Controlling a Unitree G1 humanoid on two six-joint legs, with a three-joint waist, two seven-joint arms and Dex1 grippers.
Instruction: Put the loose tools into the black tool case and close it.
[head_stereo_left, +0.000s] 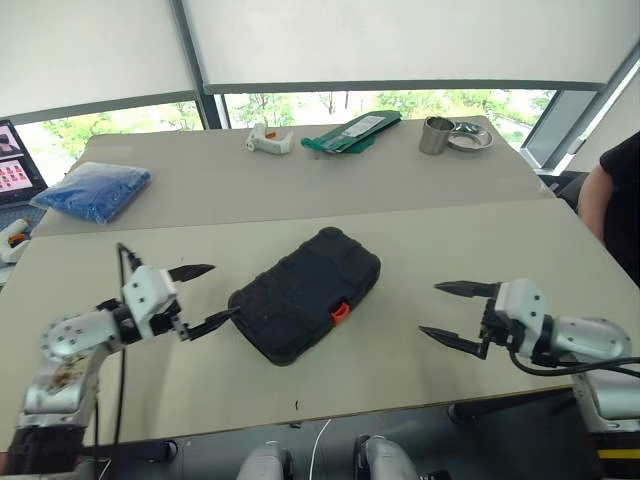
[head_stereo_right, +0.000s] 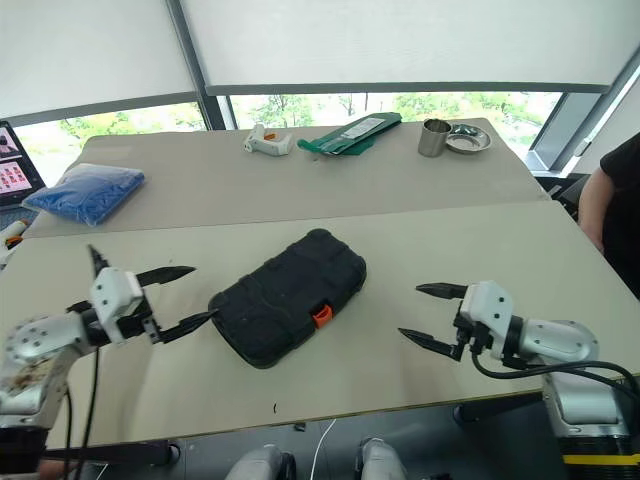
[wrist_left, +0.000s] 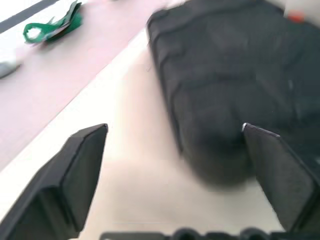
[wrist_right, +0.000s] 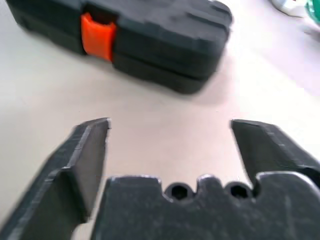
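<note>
So the black tool case (head_stereo_left: 307, 294) is lying shut in the middle of the near table (head_stereo_left: 400, 370), orange latch (head_stereo_left: 340, 312) facing the near edge. The left gripper (head_stereo_left: 205, 296) sits just left of it, jaws spread wide, lower fingertip right at the case's left end. The right gripper (head_stereo_left: 452, 312) is well off to the right, jaws wide too, nothing in either. On the far table: a blue bag (head_stereo_left: 93, 190) at left, a metal cup (head_stereo_left: 436, 135) at right.

Tool case (head_stereo_left: 305, 294) shut, lying at an angle mid-worktop (head_stereo_left: 420, 240) between left gripper (head_stereo_left: 207, 296) and right gripper (head_stereo_left: 448, 313); bag (head_stereo_left: 92, 190) far left behind; cup (head_stereo_left: 435, 135) and dish (head_stereo_left: 470, 137) at the back.
</note>
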